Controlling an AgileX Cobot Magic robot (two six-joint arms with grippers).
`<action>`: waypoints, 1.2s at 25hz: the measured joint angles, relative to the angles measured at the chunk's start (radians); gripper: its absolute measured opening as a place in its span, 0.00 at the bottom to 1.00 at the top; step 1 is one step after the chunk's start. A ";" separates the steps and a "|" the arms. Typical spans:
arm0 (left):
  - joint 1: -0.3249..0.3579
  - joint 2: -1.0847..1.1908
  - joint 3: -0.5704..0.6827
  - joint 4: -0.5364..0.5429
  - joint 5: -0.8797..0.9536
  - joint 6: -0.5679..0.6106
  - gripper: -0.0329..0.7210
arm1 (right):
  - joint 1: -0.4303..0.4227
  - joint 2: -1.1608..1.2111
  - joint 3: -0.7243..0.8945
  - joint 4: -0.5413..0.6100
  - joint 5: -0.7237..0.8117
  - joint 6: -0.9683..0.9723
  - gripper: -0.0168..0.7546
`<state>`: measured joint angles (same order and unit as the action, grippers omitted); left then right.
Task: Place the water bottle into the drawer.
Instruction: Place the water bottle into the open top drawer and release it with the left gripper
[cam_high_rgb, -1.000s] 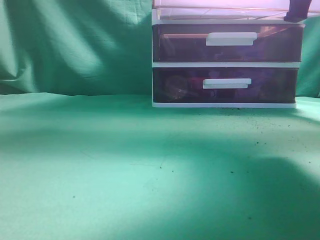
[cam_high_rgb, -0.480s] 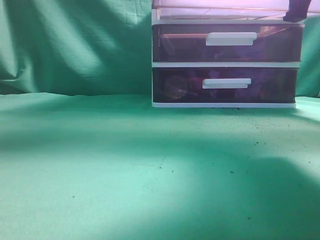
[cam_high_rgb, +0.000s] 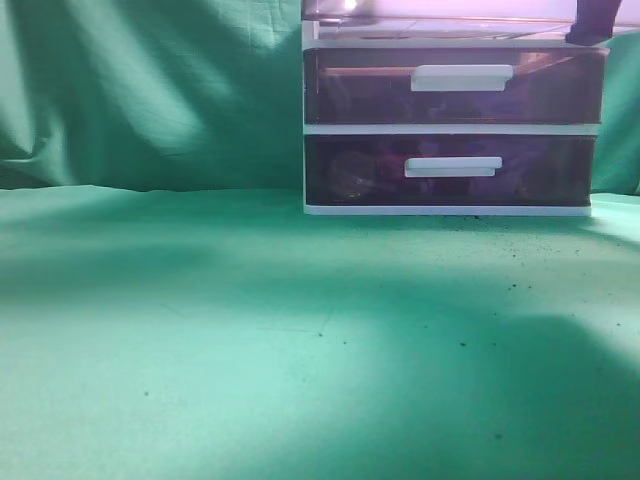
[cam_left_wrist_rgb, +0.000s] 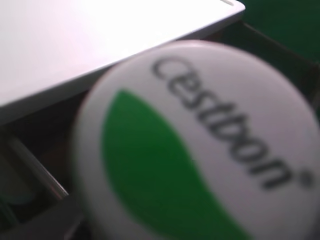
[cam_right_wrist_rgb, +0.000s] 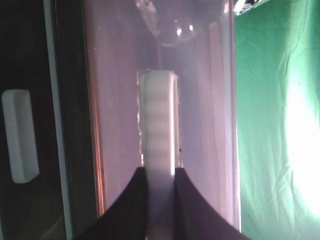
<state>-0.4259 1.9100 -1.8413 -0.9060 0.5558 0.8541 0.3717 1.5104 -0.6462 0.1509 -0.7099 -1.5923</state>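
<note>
Both fingers of the right gripper (cam_right_wrist_rgb: 161, 192) were closed on the white bar handle (cam_right_wrist_rgb: 159, 125) of the drawer (cam_right_wrist_rgb: 200, 100), one dark finger on each side of the bar, as the right wrist view showed. This camera was rolled to the side, so the handle appeared as a vertical ribbed strip on the translucent reddish-pink front. A round glare spot sat on the plastic close to the top edge of that view. To the left of this drawer in the same view, a darker drawer (cam_right_wrist_rgb: 30, 125) with its own white handle (cam_right_wrist_rgb: 19, 135) was visible.

In the exterior view only a dark piece of the right arm (cam_high_rgb: 592, 22) showed at the top right corner, beside the pink front of the upper drawer. Below it the two darker purple drawers (cam_high_rgb: 455, 128) sat closed in the white-framed unit (cam_high_rgb: 450, 210), which stood on the green cloth (cam_high_rgb: 250, 350).

The left wrist view was almost filled by the cap of the water bottle (cam_left_wrist_rgb: 200, 145), white with a green shape and printed letters, and very blurred. The white top panel (cam_left_wrist_rgb: 75, 45) of the unit lay just behind the cap, with a dark opening under it. The left gripper itself was hidden behind the cap, so I cannot tell how its fingers stood.
</note>
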 joint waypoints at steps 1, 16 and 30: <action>0.000 0.002 0.000 0.000 0.002 0.000 0.45 | 0.000 0.000 0.000 0.000 0.000 0.002 0.15; -0.026 0.009 0.000 -0.283 -0.133 0.147 0.84 | 0.000 -0.002 0.001 0.004 0.003 0.012 0.15; -0.217 0.253 -0.180 -0.847 -0.202 0.708 0.84 | 0.000 -0.002 0.001 0.028 0.005 0.012 0.15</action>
<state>-0.6432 2.1626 -2.0208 -1.7532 0.3542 1.5616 0.3717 1.5087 -0.6447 0.1790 -0.7053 -1.5802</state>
